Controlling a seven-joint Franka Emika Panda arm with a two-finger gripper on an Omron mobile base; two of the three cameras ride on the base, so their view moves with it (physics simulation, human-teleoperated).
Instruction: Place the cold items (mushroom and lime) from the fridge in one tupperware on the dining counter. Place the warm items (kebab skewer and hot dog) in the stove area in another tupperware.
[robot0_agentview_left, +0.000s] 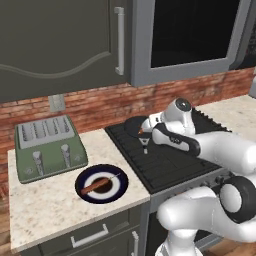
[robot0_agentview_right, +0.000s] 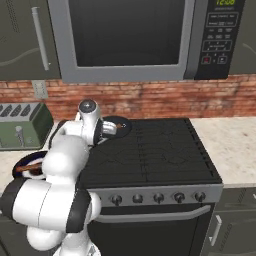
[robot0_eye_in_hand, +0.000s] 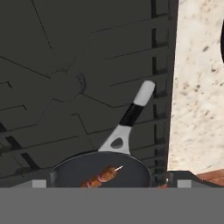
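**Gripper spread above pan, nothing held**

A round dark frying pan (robot0_eye_in_hand: 103, 173) with a metal, black and white handle is seen on the black grated stove (robot0_eye_in_hand: 65, 87), beside the speckled stone tabletop (robot0_eye_in_hand: 197, 87). A kebab skewer (robot0_eye_in_hand: 101, 176), brown chunks on a thin stick, is lying inside the pan. A hot dog (robot0_agentview_left: 97, 185) is resting on a round blue-and-white plate (robot0_agentview_left: 101, 184) near the ribbed green toaster (robot0_agentview_left: 47, 147). The gripper (robot0_agentview_left: 145, 142) is held wide apart over the pan, touching nothing.

stove (robot0_agentview_right: 165, 150) carries pan (robot0_eye_in_hand: 103, 170); counter (robot0_agentview_left: 45, 200) left of it carries toaster (robot0_agentview_left: 47, 147), plate (robot0_agentview_left: 101, 184)
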